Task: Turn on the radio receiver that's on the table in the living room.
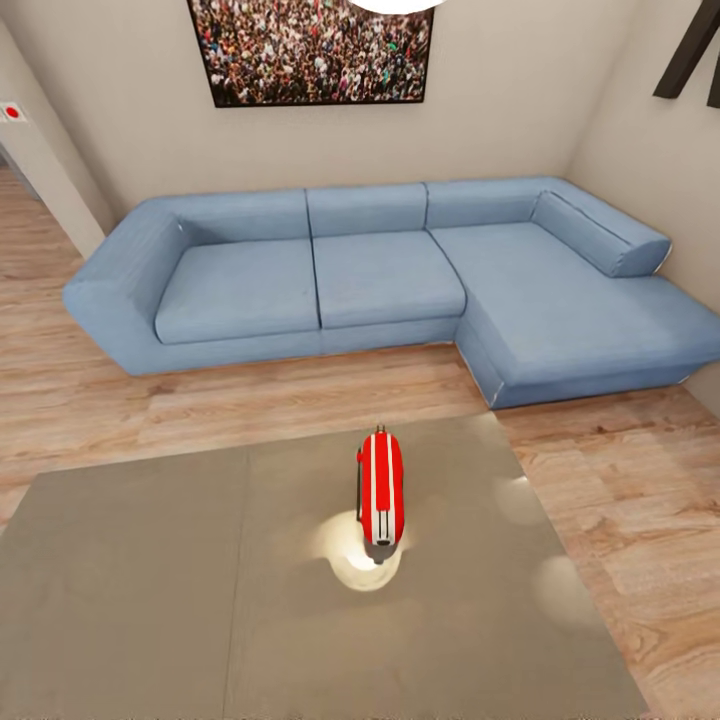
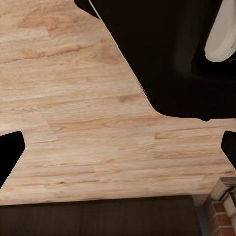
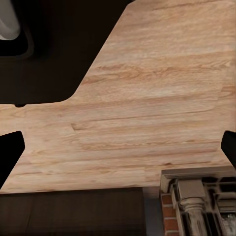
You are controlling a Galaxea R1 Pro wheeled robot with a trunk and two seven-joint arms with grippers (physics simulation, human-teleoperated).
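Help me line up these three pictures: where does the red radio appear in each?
Head view: the radio stands on the grey table, right of centre, before the blue sofa.
Left wrist view: not in it.
Right wrist view: not in it.
Shared landmark: the light wood floor.

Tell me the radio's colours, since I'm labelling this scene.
Bright red with white stripes, clearest in the head view: the radio receiver on the grey table.

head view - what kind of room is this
A living room, most likely: a big blue corner sofa, a low grey table with a red radio on it, and a framed crowd picture on the wall.
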